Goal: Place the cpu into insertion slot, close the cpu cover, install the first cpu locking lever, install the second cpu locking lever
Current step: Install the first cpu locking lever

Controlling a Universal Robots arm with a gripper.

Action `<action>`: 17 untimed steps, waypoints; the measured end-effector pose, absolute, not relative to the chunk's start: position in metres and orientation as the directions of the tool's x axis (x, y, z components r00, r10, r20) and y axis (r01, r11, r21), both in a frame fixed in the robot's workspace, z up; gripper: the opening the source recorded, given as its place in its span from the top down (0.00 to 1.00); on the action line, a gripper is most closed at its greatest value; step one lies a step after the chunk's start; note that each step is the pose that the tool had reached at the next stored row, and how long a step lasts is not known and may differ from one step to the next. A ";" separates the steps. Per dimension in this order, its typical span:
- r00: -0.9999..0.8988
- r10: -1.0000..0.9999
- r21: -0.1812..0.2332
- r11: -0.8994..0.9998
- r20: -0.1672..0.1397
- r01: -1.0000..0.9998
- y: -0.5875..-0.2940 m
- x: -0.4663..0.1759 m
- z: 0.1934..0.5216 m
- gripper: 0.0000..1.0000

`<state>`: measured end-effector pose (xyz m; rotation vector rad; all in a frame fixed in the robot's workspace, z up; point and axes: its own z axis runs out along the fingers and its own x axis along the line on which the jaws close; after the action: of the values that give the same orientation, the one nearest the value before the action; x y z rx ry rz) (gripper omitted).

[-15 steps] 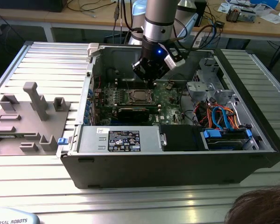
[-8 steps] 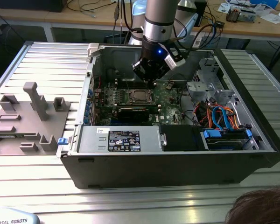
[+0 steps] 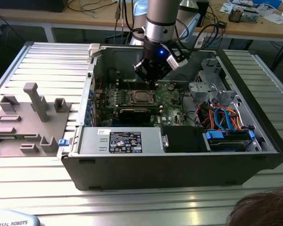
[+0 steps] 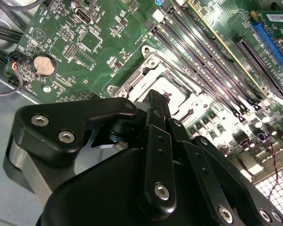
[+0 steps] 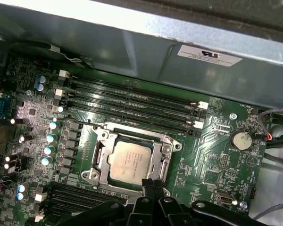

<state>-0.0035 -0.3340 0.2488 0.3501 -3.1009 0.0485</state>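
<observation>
The cpu [image 5: 132,160], a dull silver square, lies flat in the insertion slot [image 5: 88,175] on the green board. The cpu cover [image 5: 100,157], a silver window frame, lies down around the chip. My gripper [image 5: 150,182] is shut, its black fingertips pressed together right at the socket's edge, beside the chip. In the second wrist view the gripper [image 4: 156,99] points down at the same socket, partly hiding the cpu [image 4: 175,94]. From the exterior view the gripper [image 3: 153,81] hangs just above the cpu [image 3: 142,97] inside the open computer case. I see nothing held between the fingers.
Long memory slots [image 5: 132,101] run beside the socket, and a coin battery [image 5: 239,140] sits nearby. The case wall [image 5: 132,47] rises close behind. A power supply [image 3: 122,141] and a drive cage with cables [image 3: 221,117] crowd the case. Grey fixtures [image 3: 28,117] stand outside. A person's hair [image 3: 264,212] shows.
</observation>
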 end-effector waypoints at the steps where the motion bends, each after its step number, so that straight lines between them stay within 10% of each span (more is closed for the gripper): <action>1: -0.974 -0.224 -0.029 0.974 0.024 -0.224 -0.334 -0.004 0.249 0.89; 17: -0.968 -0.248 -0.029 0.968 0.024 -0.249 -0.334 -0.004 0.249 0.89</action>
<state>-0.0035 -0.3341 0.2488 0.3910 -3.0964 0.0489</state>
